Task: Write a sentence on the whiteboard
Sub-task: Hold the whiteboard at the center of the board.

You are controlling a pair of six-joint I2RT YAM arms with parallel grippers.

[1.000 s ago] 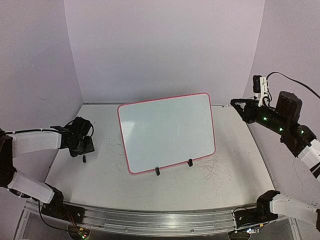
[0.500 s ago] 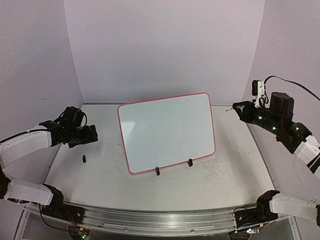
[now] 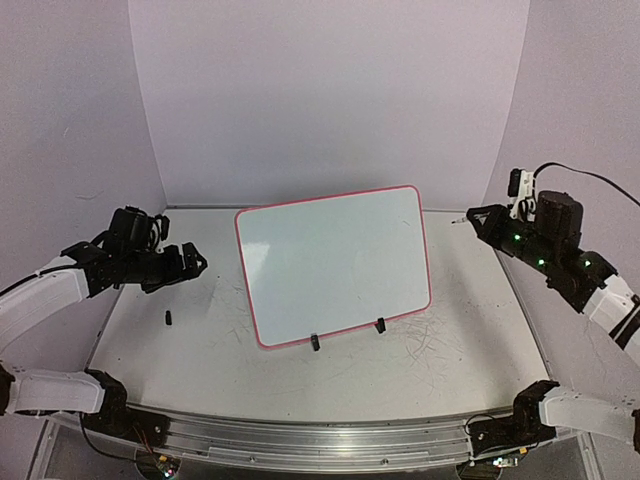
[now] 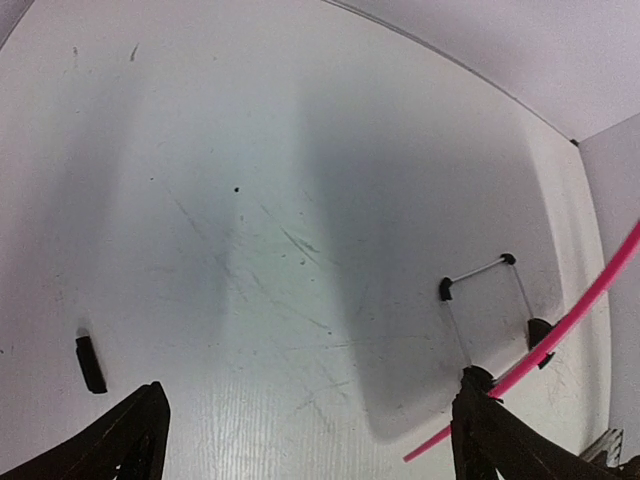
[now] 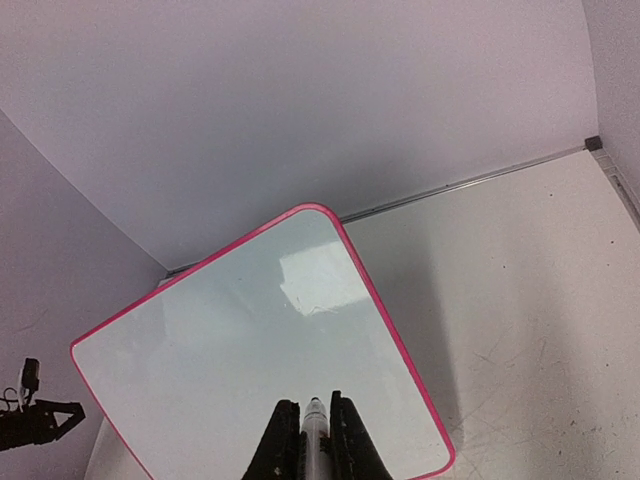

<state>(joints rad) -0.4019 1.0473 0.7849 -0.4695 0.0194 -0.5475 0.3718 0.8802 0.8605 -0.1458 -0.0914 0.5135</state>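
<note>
marker (image 5: 317, 428): pinched in the right gripper (image 5: 316, 404), tip poking fwd toward the whiteboard (image 5: 250, 350), uncapped afaict
right gripper: jaws closed tight on the marker, hovering off the whiteboard's right edge near its top corner, not touching it
whiteboard: mid table, propped up and tilted back on two black clip feet (image 3: 314, 342), face blank apart from a few faint marks
sentence: not on the whiteboard yet, so imo the job's barely begun
step now: get the tip over to the whiteboard's upper left & start the first letter
how to do it well: come in roughly square to the face w/ light pressure only, bc the whiteboard just leans on those clips and prob slides or tips back if shoved; start far left so the whole line fits; keep strokes level w/ the top rim; lift clean between words
left gripper (image 3: 192, 262): jaws spread wide, nothing in them, left of the whiteboard and apart from it; could steady the whiteboard's left edge if it wobbles
small black bit (image 3: 168, 318): lying left of the whiteboard, well apart from it, prob the marker cap but too small to be sure
table (image 3: 420, 370): scuffed w/ grey scratches in front of the whiteboard
containers: none in view, so nothing to report there
</note>
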